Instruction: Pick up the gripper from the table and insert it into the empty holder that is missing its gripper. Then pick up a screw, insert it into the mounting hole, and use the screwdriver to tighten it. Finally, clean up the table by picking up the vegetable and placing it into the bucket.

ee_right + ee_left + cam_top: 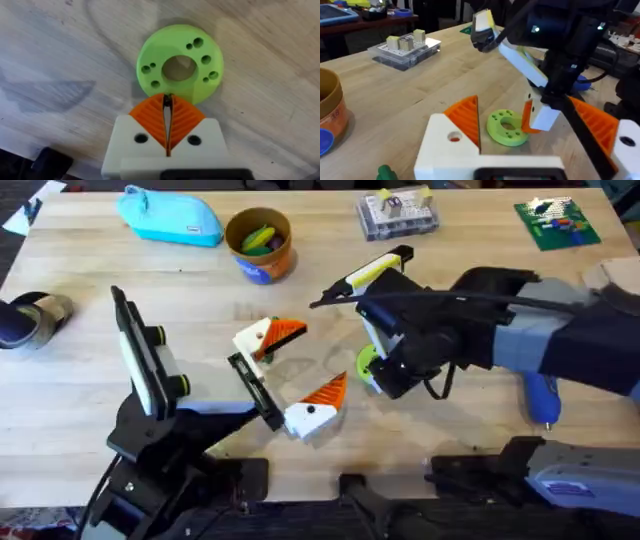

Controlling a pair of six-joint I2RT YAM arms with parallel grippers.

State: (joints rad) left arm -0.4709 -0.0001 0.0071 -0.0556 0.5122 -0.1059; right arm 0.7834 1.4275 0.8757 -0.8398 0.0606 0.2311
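Observation:
Two alike white blocks with orange ribbed wedges sit on a black rail (255, 390) at the end of my left arm, one farther (262, 340) and one nearer (315, 410). They stand wide apart, so my left gripper (288, 377) (520, 125) is open. I cannot tell which block is the task's gripper. My right gripper (372, 370) (167, 100) (532, 117) hangs over a green disc (180, 62) (367, 363). It is shut on a small dark screw at its tips. The blue screwdriver (540, 395) lies at the right. The orange-brown bucket (260, 242) holds yellow and green vegetable pieces.
A light-blue pouch (170, 215) lies at the back left beside the bucket. A clear parts box (397, 213) and a green board (557, 222) sit at the back right. A dark and silver object (30, 315) rests at the left edge.

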